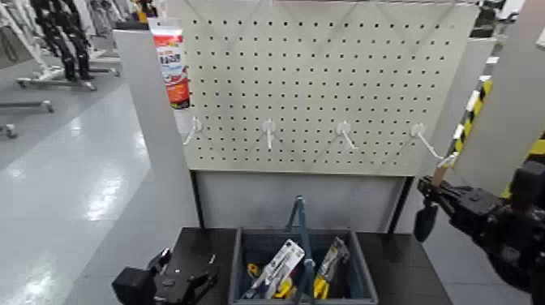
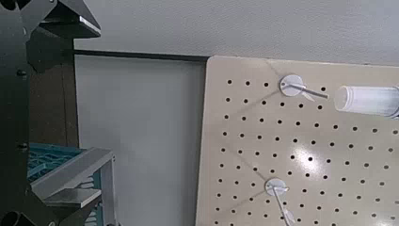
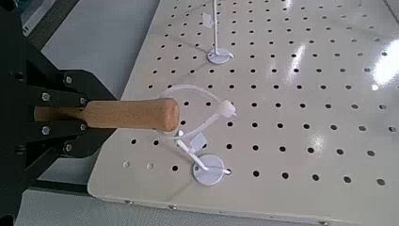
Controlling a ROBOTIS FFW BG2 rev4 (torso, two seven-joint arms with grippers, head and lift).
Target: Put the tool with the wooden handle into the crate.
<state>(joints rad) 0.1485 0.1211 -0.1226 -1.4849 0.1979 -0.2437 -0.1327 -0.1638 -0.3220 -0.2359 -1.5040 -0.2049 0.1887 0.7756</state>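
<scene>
We've got the R gripper [image 1: 432, 183] shut on the trowel [image 3: 132, 114] by its wooden handle, w/ the dark blade hanging below, at the R end of the pegboard [image 1: 316, 81]. The handle's tip is right by a white hook [image 3: 209, 169]. Our L gripper [image 1: 180, 280] is low, just beside the crate [image 1: 369, 280], its fingers spread w/ nothing btwn them. The crate's on the dark table [image 1: 405, 264], handle up, pkgd yellow-and-black tools [image 1: 284, 268] inside; trowel's outside it.
</scene>
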